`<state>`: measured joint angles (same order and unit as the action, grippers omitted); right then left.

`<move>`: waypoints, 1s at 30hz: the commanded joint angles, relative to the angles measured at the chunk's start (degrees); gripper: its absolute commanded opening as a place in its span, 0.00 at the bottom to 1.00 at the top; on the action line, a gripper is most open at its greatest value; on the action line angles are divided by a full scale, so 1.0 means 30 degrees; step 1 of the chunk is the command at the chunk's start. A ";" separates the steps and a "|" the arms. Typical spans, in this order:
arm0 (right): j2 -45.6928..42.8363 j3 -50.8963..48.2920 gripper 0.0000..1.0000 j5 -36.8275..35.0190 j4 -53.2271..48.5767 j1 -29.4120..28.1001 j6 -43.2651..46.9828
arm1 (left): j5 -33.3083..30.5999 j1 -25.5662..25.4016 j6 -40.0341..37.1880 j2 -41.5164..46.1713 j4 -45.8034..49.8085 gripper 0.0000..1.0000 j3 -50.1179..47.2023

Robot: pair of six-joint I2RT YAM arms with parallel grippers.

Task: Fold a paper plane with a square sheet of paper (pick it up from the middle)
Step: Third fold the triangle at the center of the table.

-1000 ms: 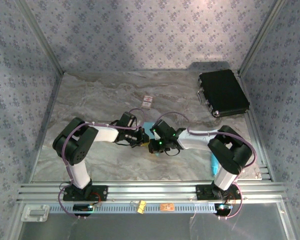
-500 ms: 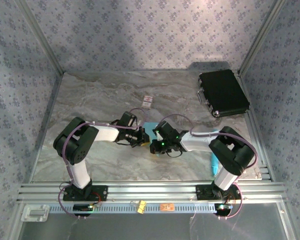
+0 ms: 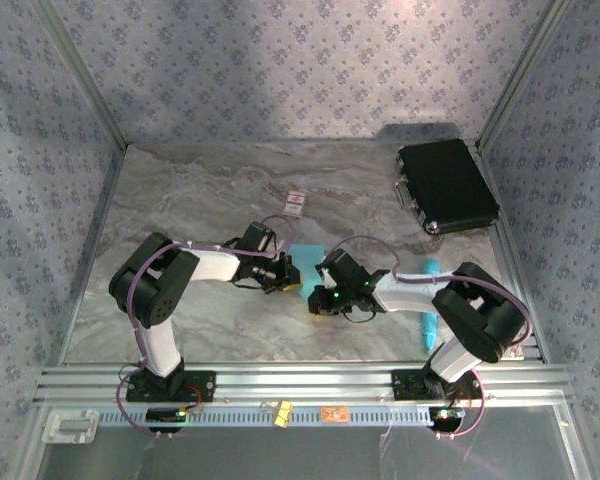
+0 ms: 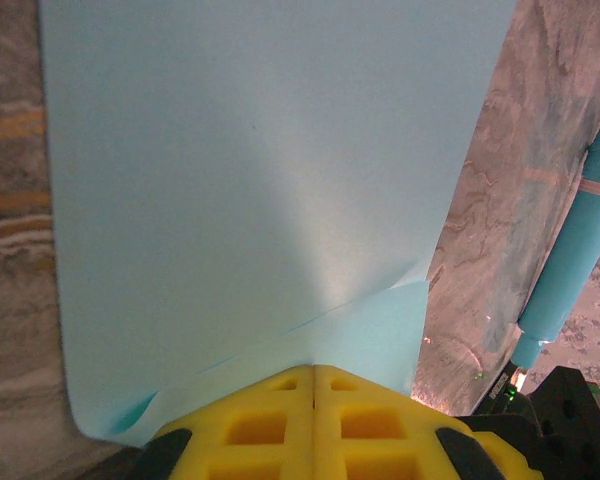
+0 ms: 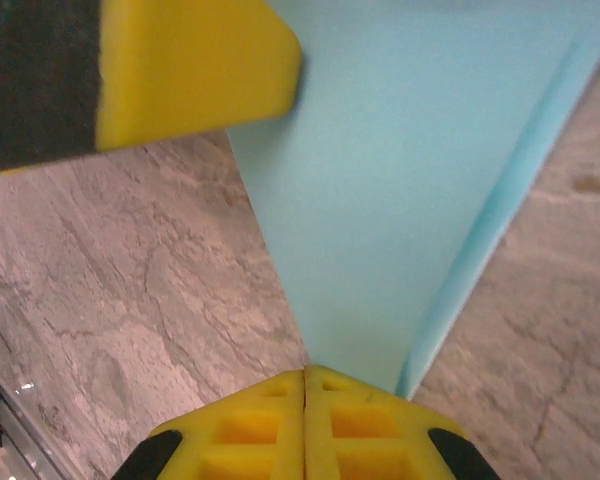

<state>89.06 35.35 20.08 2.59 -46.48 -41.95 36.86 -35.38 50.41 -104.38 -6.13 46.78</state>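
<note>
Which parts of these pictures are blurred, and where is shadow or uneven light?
Right wrist view: the yellow pad at top left is blurred. Left wrist view: a soft grey shadow lies across the middle of the square sheet of paper. Top external view: a pale light patch on the back wall.

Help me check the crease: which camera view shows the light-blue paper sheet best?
The left wrist view: the sheet spans most of the frame, a folded-over flap visible near its bottom. The right wrist view shows a narrowing wedge of it; the top external view, just a small blue patch.
</note>
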 commanded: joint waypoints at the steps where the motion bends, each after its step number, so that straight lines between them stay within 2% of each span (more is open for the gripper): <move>1: -0.0677 -0.1106 0.08 0.0281 -0.0863 -0.0033 -0.0790 | -0.1291 0.0000 -0.0339 -0.1023 0.1692 0.00 -0.0214; 6: -0.1457 -0.1589 0.08 0.0149 -0.1566 0.0016 -0.1031 | -0.1298 0.0012 -0.0336 -0.0979 0.1721 0.00 -0.0186; 9: -0.2973 -0.1721 0.08 0.1001 -0.0192 0.0389 -0.2211 | -0.1242 -0.0033 -0.0339 -0.0928 0.1721 0.00 -0.0170; 12: -0.4049 -0.0593 0.08 -0.0002 -0.1277 0.0628 -0.2362 | -0.1242 -0.0065 -0.0354 -0.0891 0.1722 0.00 -0.0156; 15: -0.2880 0.1032 0.07 -0.0200 -0.2738 0.0927 -0.1495 | -0.1206 -0.0090 -0.0366 -0.0956 0.1699 0.00 -0.0125; 20: -0.0238 0.2291 0.06 0.0306 -0.1837 0.0920 -0.1568 | -0.1183 -0.0123 -0.0456 -0.0920 0.1736 0.00 -0.0133; 25: 0.0844 0.3013 0.06 0.0511 -0.1789 0.0783 -0.1476 | -0.1155 -0.0112 -0.0514 -0.0891 0.1723 0.01 -0.0123; 30: 0.1257 0.2836 0.06 -0.0524 -0.3089 0.0638 -0.1378 | -0.1132 -0.0124 -0.0871 -0.0797 0.1896 0.01 0.0092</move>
<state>91.61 43.09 20.34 -2.85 -44.49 -46.72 36.82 -35.44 49.69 -104.38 -5.65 47.05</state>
